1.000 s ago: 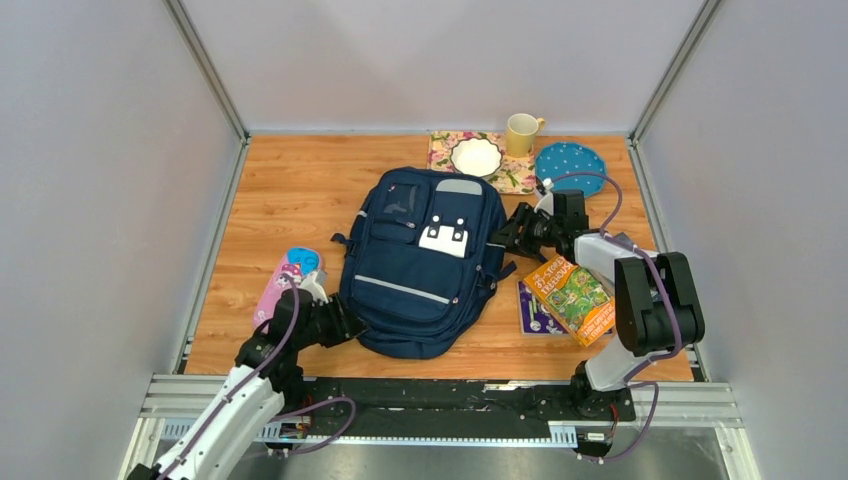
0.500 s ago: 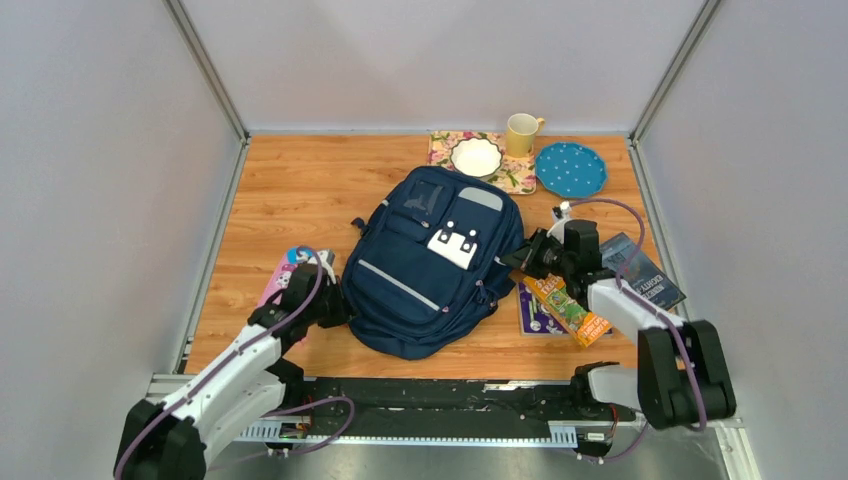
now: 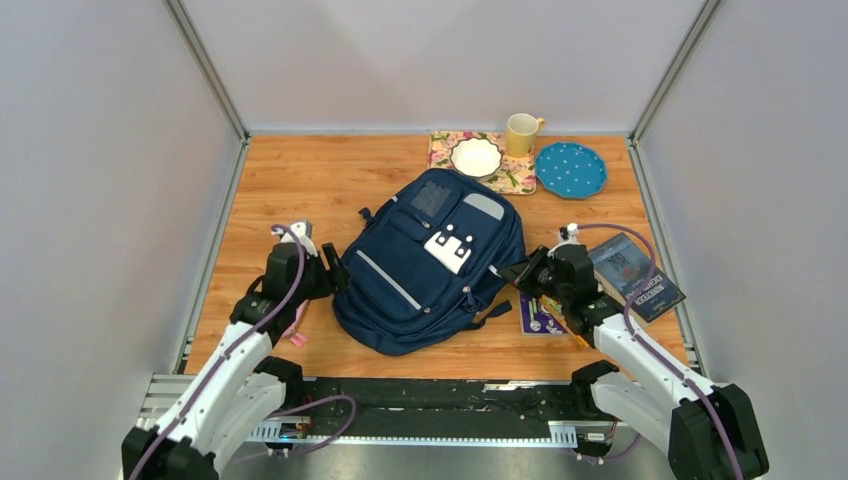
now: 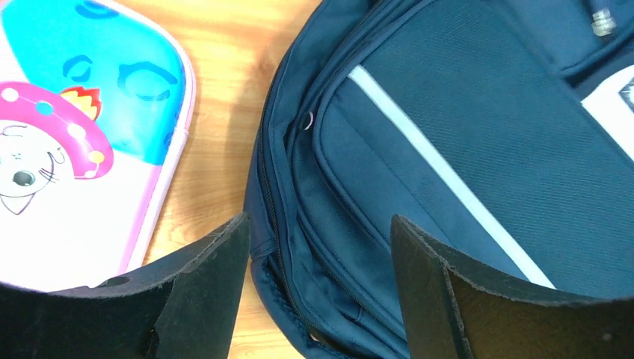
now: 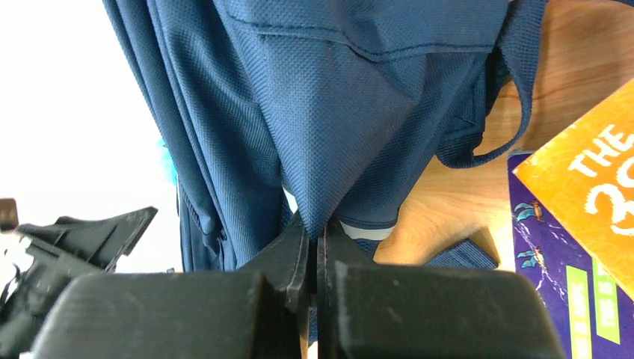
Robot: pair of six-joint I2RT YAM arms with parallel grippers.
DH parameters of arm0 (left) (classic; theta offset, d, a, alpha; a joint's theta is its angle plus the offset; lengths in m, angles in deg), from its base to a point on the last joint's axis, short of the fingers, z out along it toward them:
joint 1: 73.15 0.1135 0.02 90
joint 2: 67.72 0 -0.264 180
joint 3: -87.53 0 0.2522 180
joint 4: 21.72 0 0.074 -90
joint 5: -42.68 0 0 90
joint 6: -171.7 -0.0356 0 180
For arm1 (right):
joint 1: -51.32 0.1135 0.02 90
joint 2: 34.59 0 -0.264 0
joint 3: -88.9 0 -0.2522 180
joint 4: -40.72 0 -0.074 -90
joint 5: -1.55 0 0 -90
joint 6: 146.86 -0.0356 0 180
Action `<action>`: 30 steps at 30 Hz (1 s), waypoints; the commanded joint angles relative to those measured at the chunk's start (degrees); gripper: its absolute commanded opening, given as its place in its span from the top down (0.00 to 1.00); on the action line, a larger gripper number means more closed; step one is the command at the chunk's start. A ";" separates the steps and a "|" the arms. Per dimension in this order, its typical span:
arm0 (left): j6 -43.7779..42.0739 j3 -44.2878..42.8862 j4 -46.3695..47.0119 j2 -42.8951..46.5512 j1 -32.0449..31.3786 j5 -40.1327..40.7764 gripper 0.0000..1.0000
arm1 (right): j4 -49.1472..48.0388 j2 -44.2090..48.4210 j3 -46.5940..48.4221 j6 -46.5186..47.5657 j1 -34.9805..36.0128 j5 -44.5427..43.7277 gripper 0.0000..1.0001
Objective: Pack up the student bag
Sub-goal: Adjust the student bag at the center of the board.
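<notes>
The student bag [image 3: 430, 262], a navy backpack with grey stripes and a white patch, lies slanted in the middle of the wooden table [image 3: 300, 190]. My left gripper [image 3: 336, 272] stands open at the bag's left lower edge. In the left wrist view the open gripper [image 4: 318, 258] straddles the bag's [image 4: 448, 149] zipped side seam without closing on it. My right gripper [image 3: 512, 272] is at the bag's right side. In the right wrist view that gripper [image 5: 315, 238] is shut on a pinched fold of the bag's fabric [image 5: 336, 112], which is pulled taut.
A pink pencil case [image 4: 75, 149] lies left of the bag, mostly under my left arm [image 3: 295, 325]. An orange book [image 5: 591, 172] and a purple book [image 3: 540, 315] lie beside my right arm, a dark book [image 3: 635, 272] further right. Mug [image 3: 522, 133], bowl [image 3: 476, 156] and blue plate [image 3: 570, 168] stand at the back.
The bag has turned. My left gripper has let go and opened, moving up along the bag's left side. My right gripper closed and drew nearer.
</notes>
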 commanded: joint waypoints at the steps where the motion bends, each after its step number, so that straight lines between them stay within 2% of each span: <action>1: 0.92 1.44 -3.48 9.57 -1.82 -3.02 0.23 | -2.79 1.10 1.12 -4.43 0.76 -6.93 1.00; 3: 2.06 1.09 -5.24 12.57 -5.33 -2.16 0.23 | -4.72 -0.30 1.11 -4.61 1.46 -6.76 1.00; 6: 5.66 -1.28 -9.46 11.17 -19.46 4.41 0.23 | -5.69 -1.45 1.56 -4.87 1.90 -7.46 1.00; 7: 8.63 -1.46 -10.16 10.73 -23.42 8.79 0.23 | -5.70 -1.46 1.73 -4.87 1.90 -7.81 1.00; 8: 10.57 -1.37 -10.26 10.30 -31.90 10.92 0.23 | -5.70 -1.37 2.08 -4.78 1.90 -7.99 1.00; 10: 16.70 -0.76 -9.56 10.38 -39.50 17.14 0.23 | -5.08 -1.37 2.43 -4.70 1.99 -8.43 1.00; 11: 18.48 0.46 -8.60 10.20 -45.89 18.92 0.23 | -4.82 -1.28 2.70 -4.61 1.99 -8.43 1.00; 15: 25.26 2.41 -5.95 6.43 -55.77 23.85 0.22 | -4.55 -0.49 2.52 -3.91 1.99 -7.29 1.00; 18: 27.91 3.63 -4.73 3.44 -58.35 26.85 0.22 | -4.47 1.44 1.56 -3.64 1.99 -7.29 1.00; 25: 27.73 7.68 6.08 0.98 -58.35 28.41 0.21 | -2.27 5.05 0.85 -2.85 2.16 -4.93 1.00; 30: 25.37 8.29 6.35 -0.08 -55.20 33.18 0.21 | 0.79 8.12 -0.46 -3.02 2.87 -3.86 1.00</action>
